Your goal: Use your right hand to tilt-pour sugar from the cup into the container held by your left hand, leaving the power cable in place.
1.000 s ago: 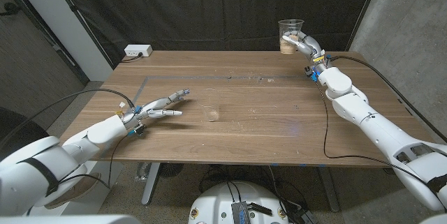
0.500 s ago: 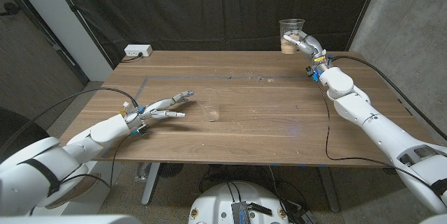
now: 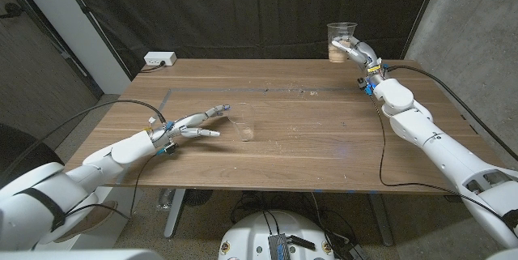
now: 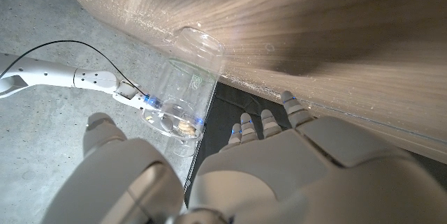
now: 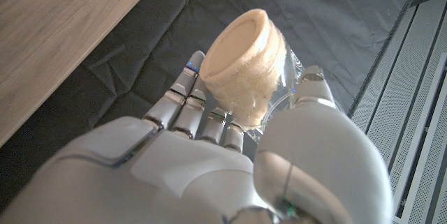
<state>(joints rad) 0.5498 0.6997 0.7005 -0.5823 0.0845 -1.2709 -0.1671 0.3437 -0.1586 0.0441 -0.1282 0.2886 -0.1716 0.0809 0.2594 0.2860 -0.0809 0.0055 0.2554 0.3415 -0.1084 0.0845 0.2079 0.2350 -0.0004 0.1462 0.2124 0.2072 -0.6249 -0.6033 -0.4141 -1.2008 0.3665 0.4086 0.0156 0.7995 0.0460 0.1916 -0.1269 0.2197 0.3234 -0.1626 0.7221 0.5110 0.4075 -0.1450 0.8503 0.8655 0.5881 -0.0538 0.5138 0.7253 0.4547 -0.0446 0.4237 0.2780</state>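
Cup point(image 3: 341, 41) gripped upright in raised right hand point(image 3: 358, 52); left hand point(image 3: 194, 124) fingers spread beside container point(image 3: 239, 124).

Wooden table point(image 3: 307, 130): a clear container point(image 3: 241, 125) stands near centre; a white power strip point(image 3: 159, 59) lies at its far-left corner.

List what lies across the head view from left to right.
White power strip → left hand → clear container → cup of sugar → right hand.
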